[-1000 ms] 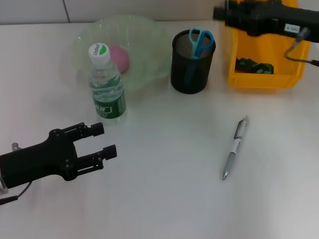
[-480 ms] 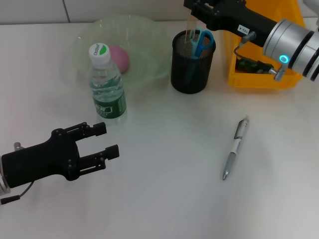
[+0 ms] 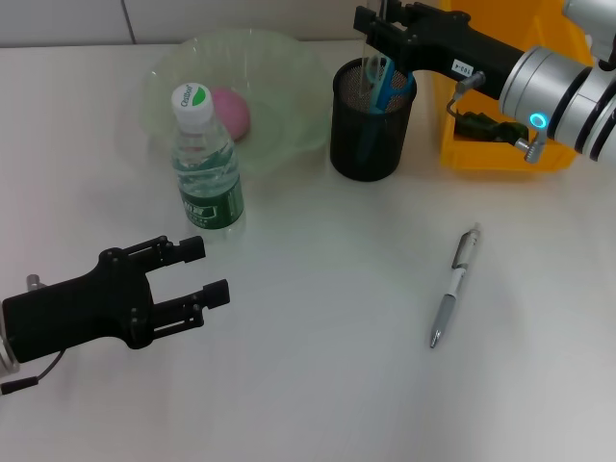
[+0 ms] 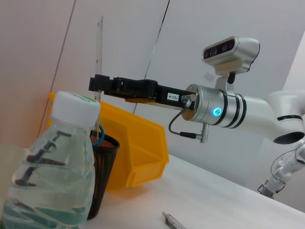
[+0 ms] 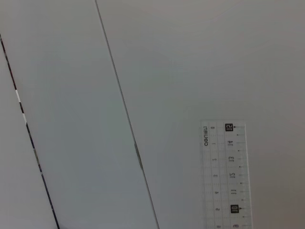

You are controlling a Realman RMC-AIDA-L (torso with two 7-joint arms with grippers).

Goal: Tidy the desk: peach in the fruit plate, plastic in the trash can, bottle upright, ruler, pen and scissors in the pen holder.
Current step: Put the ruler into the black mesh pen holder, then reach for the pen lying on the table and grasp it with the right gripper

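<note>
My right gripper (image 3: 373, 23) hovers over the black mesh pen holder (image 3: 369, 130), part open around a clear ruler (image 3: 370, 69) that hangs upright with its lower end at the holder's mouth. The left wrist view shows that ruler (image 4: 100, 47) rising above the right gripper (image 4: 98, 85). Blue scissors (image 3: 389, 79) stand in the holder. A silver pen (image 3: 453, 286) lies on the table to the right. The water bottle (image 3: 206, 164) stands upright before the green fruit plate (image 3: 289, 91), which holds the pink peach (image 3: 233, 112). At the lower left, my left gripper (image 3: 205, 270) is open and holds nothing.
A yellow bin (image 3: 500, 144) stands at the back right with green plastic (image 3: 491, 126) inside it. The white table stretches between the bottle and the pen. In the right wrist view only the ruler (image 5: 224, 176) shows, against a pale wall.
My right arm has swung left from over the yellow bin to above the pen holder, and the ruler has come down toward the holder's mouth. The left arm has barely moved.
</note>
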